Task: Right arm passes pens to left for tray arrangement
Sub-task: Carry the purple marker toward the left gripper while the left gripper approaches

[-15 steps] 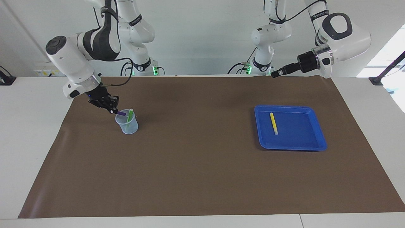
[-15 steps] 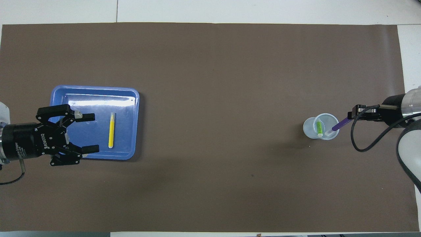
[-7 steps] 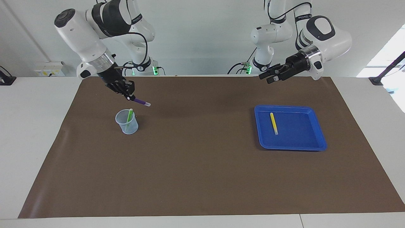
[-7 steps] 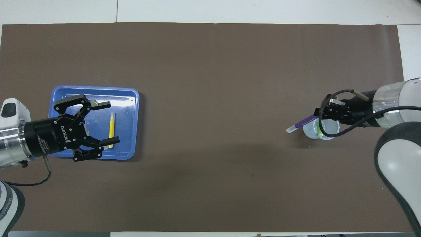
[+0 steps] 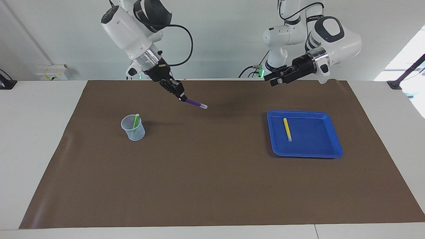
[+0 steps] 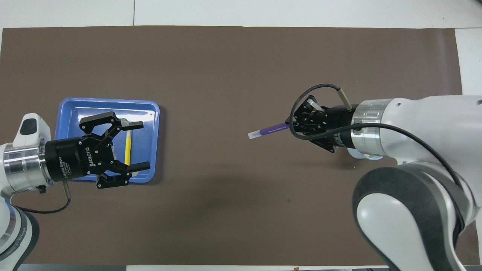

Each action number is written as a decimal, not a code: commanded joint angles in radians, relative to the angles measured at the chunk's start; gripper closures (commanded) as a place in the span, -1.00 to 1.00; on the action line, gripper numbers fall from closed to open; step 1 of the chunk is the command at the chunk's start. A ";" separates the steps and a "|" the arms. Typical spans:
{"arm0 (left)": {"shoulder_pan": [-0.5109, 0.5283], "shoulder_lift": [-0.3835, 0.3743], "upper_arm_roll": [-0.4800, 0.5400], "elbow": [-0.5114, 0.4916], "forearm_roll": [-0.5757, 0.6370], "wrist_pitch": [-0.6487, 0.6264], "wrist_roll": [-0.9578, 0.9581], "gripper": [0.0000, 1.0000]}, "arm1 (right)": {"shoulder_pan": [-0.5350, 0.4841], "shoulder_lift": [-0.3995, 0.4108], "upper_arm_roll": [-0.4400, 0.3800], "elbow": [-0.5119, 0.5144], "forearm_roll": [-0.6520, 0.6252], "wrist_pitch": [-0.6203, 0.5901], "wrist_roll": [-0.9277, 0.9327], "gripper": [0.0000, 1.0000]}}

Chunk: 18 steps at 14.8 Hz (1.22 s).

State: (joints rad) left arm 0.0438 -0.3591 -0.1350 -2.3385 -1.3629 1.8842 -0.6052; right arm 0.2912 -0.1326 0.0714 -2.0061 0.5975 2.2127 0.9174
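Right gripper [image 5: 180, 97] up over bare mat [image 5: 212, 186], jaws pinched on purple pen [image 5: 196, 104], cap poking out. Left gripper [image 5: 274, 78] raised with jaws wide, holding nothing; tray [image 5: 333, 132] near mat edge.

Three pens: purple [image 5: 196, 103], green [image 5: 134, 123], yellow [image 5: 287, 129]; one tray [image 5: 332, 132]; one cup [image 5: 136, 133].

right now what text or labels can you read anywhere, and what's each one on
"ROBOTIQ": white lettering on the black body of the left gripper, overhead view.
A smaller white line beside it: too small to read.
Print on the purple pen held by the right gripper: too small to read.
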 commanded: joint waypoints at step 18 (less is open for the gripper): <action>-0.154 -0.026 0.006 -0.085 -0.104 0.190 -0.005 -0.58 | 0.299 0.268 -0.005 0.325 0.053 0.108 0.546 1.00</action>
State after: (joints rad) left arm -0.0905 -0.3590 -0.1366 -2.3903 -1.4429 2.0392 -0.6068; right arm 0.5885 0.1193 0.0701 -1.7150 0.6452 2.3348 1.4441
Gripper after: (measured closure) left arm 0.159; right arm 0.815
